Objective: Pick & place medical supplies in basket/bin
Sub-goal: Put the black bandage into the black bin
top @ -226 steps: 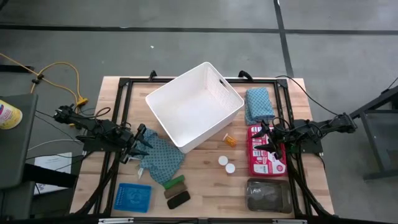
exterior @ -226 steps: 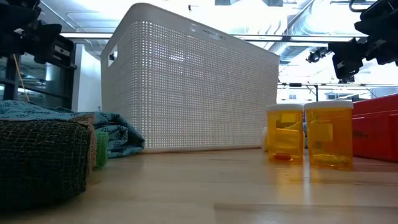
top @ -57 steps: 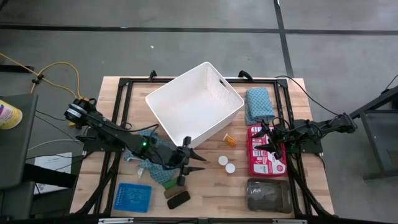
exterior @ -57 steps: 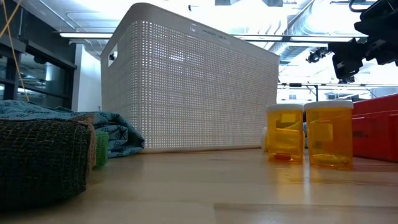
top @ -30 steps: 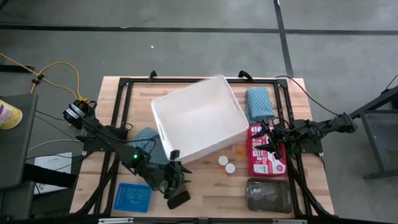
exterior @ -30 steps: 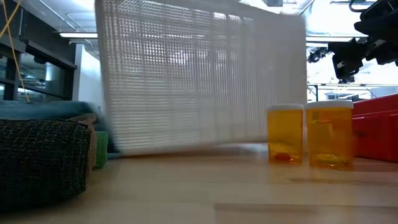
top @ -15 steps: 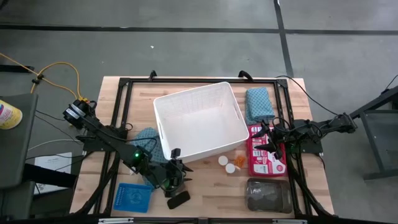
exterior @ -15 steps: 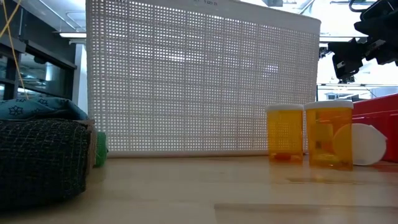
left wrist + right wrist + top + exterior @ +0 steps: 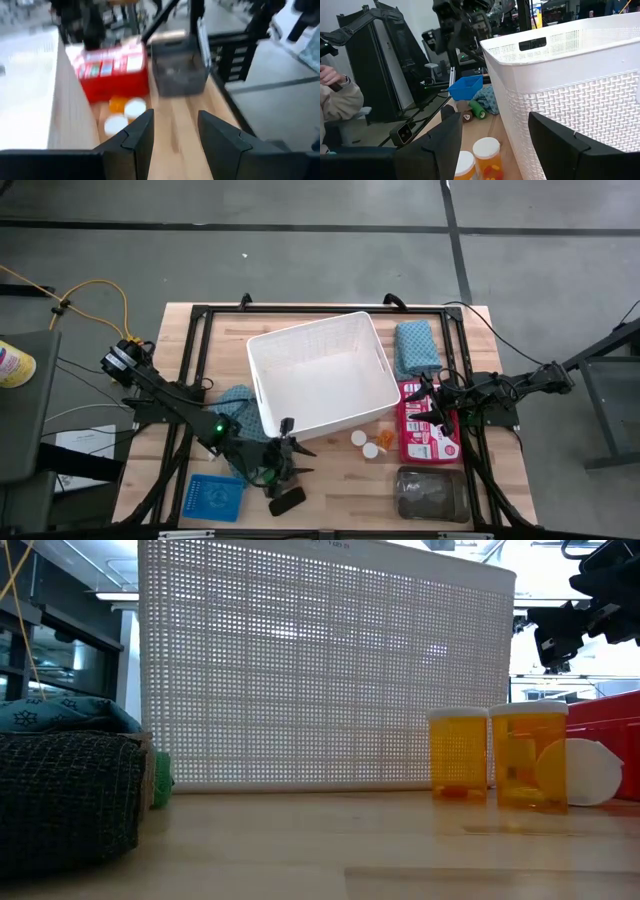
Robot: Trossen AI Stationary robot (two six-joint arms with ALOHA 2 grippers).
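— Did you see the basket (image 9: 322,377) swing round?

— Yes. A moment ago it sat cornerwise on the bench; now its sides run nearly square with the bench edges, and it has slid towards the front edge. The two white caps (image 9: 364,444) were well apart from it and now lie just beside its front right corner, close to the red box (image 9: 428,421).

— And the left arm did that?

— I'd judge so. The left gripper (image 9: 290,461) is down near the front edge, over the green and dark-brown pieces (image 9: 287,500), fingers parted with nothing between them (the wrist view shows only bare wood in the gap). The right gripper (image 9: 432,408) waits over the red box, open and empty as well.

— So nothing is in yet?

— The basket floor looks bare. The shove probably just brings the opening closer to the small things.

— What are they like?

— The basket is stiff white plastic, lattice walls, a handle slot. The teal cloth (image 9: 240,408) is soft and crumpled against its left wall; a second one (image 9: 416,348), folded, lies by the right edge. The orange bottle (image 9: 458,755) is see-through with a white lid. At the front sit a blue tray (image 9: 215,497) of mesh and a grey one (image 9: 431,494), cloudy.
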